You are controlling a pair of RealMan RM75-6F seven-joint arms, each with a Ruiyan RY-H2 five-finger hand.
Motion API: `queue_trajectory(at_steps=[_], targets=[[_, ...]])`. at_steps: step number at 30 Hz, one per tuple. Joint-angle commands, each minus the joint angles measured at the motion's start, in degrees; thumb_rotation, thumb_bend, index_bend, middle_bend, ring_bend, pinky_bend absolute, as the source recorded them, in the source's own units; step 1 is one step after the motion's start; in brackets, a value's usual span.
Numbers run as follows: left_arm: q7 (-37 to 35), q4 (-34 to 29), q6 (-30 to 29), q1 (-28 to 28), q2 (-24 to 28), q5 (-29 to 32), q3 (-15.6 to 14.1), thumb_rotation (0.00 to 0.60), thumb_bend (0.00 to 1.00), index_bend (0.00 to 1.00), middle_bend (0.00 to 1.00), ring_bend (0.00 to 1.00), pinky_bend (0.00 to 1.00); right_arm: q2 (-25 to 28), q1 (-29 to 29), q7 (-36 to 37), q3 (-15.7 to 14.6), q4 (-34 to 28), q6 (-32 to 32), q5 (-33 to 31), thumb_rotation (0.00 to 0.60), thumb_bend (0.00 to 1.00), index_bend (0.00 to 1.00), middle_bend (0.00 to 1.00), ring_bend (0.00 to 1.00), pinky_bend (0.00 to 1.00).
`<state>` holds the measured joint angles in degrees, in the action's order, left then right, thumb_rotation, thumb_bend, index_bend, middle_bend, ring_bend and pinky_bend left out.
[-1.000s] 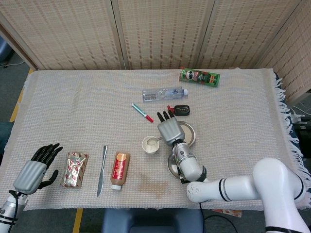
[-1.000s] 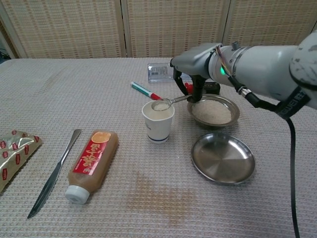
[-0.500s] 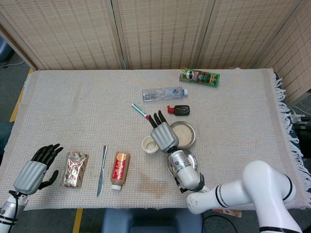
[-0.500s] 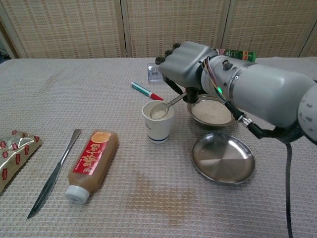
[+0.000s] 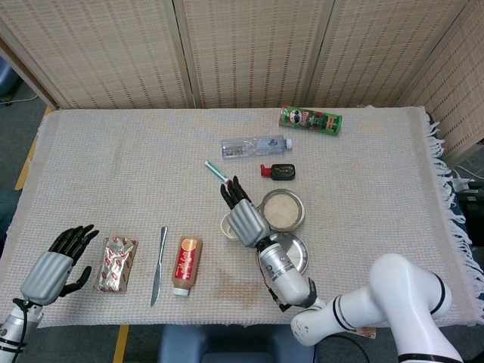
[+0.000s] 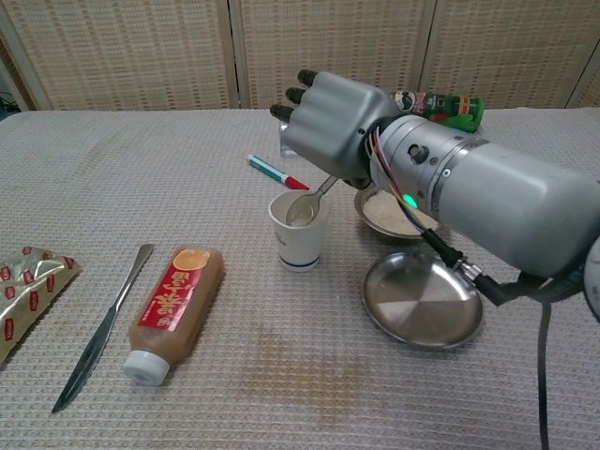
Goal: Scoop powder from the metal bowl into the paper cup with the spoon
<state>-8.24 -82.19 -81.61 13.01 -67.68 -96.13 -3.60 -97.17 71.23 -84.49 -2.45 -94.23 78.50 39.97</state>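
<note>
Right hand (image 6: 328,117) holding spoon (image 6: 314,199), tipped into paper cup (image 6: 298,234)

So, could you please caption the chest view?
Right hand tips the spoon into the paper cup beside the metal bowl.

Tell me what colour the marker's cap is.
Red, on a teal and white marker; the chest view shows it best.
</note>
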Motion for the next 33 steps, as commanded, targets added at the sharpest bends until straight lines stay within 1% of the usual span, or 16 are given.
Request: queue_trajectory(at_steps=[1,6,12,18,20,22,23,27,28,31,33], targets=[[0.16,0.05,0.14,0.02,-0.06,0.19,0.08,0.600,0.49,0.00,0.00,0.00,0.09,-1.00,0.10,-4.76,-2.45,1.57,1.46,4.47,0.600,0.33,0.59,0.00,0.00,0.00],[0.01,0.04,0.47,0.17,-0.07,0.27,0.09,0.600,0.49,0.00,0.00,0.00,0.09,-2.50,-0.35,-10.25,-3.72,3.02,2.49,7.48,0.600,0.33,0.58,0.00,0.00,0.00],[-0.27,0.15,0.36,0.13,-0.03,0.32,0.14,0.600,0.49,0.00,0.00,0.00,0.09,-3.17,-1.05,-13.14,-3.99,3.95,2.08,10.39,0.600,0.33,0.58,0.00,0.00,0.00],[-0.52,0.20,0.37,0.18,0.05,0.13,0.04,0.600,0.49,0.00,0.00,0.00,0.09,-3.01,-1.71,-17.03,-5.27,5.16,2.50,15.63,0.600,0.33,0.58,0.00,0.00,0.00],[-0.61,0.27,0.39,0.22,0.02,0.11,0.04,0.600,0.49,0.00,0.00,0.00,0.09,-3.00,-2.51,-16.84,-4.93,5.05,2.55,15.91,0.600,0.33,0.58,0.00,0.00,0.00],[-0.59,0.21,0.25,0.18,0.05,-0.04,-0.01,0.600,0.49,0.00,0.00,0.00,0.09,-3.02,-3.79,-16.20,-3.81,4.59,2.92,15.09,0.600,0.33,0.57,0.00,0.00,0.00],[-0.53,0.12,0.14,0.15,0.08,-0.11,-0.02,0.600,0.49,0.00,0.00,0.00,0.09,-2.96,-4.39,-15.26,-3.12,4.27,3.16,14.87,0.600,0.33,0.57,0.00,0.00,0.00],[-0.56,0.08,-0.31,-0.05,0.20,-0.28,-0.07,0.600,0.49,0.00,0.00,0.00,0.09,-2.27,-8.36,-7.30,0.92,1.93,5.32,13.44,0.600,0.33,0.55,0.00,0.00,0.00],[-0.54,0.10,-0.35,-0.08,0.20,-0.30,-0.09,0.600,0.49,0.00,0.00,0.00,0.09,-1.62,-9.71,-4.18,2.41,0.43,5.53,12.31,0.600,0.33,0.55,0.00,0.00,0.00],[-0.38,0.06,-0.35,-0.11,0.21,-0.41,-0.17,0.600,0.49,0.00,0.00,0.00,0.09,1.28,-12.99,4.24,5.64,-4.07,5.06,9.71,0.600,0.33,0.55,0.00,0.00,0.00],[-0.26,-0.03,-0.45,-0.15,0.21,-0.49,-0.20,0.600,0.49,0.00,0.00,0.00,0.09,3.64,-14.93,9.28,6.51,-6.62,4.28,9.03,0.600,0.33,0.55,0.00,0.00,0.00]])
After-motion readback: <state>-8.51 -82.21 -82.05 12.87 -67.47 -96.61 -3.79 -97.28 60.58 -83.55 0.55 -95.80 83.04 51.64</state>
